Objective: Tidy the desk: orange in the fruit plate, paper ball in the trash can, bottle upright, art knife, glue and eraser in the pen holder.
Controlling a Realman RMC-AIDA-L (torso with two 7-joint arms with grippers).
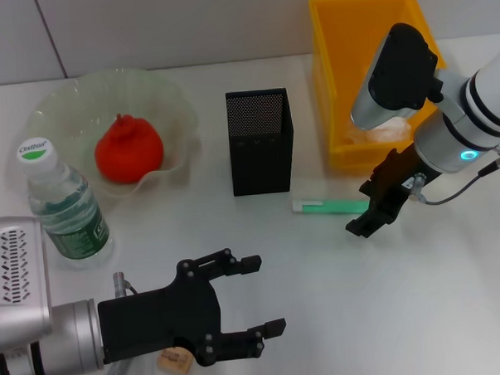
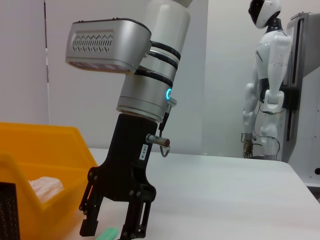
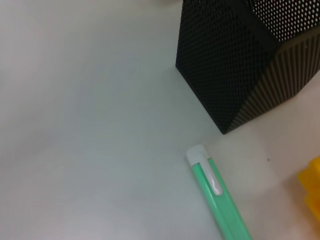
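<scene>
the orange [image 1: 129,149] is seen resting in the fruit plate [image 1: 167,96] at about ten o'clock on the table [image 1: 321,301], and the bottle [image 1: 64,204] stands upright just beside the plate, at nine o'clock. the pen holder [image 1: 260,141] stands near the centre, with the trash can [image 1: 353,67] at two o'clock; a white paper ball [image 1: 389,132] is glimpsed inside it, partly hidden by the right arm. a green art knife [image 1: 330,206] lies flat on the table between the pen holder and the right gripper [image 1: 375,211], whose fingers are held apart just over the knife's far end, gripping nothing. the left gripper [image 1: 259,295] is held low at seven o'clock, its jaws spread wide and empty. the eraser [image 1: 175,361] lies on the table at the left gripper's base, partly covered.
</scene>
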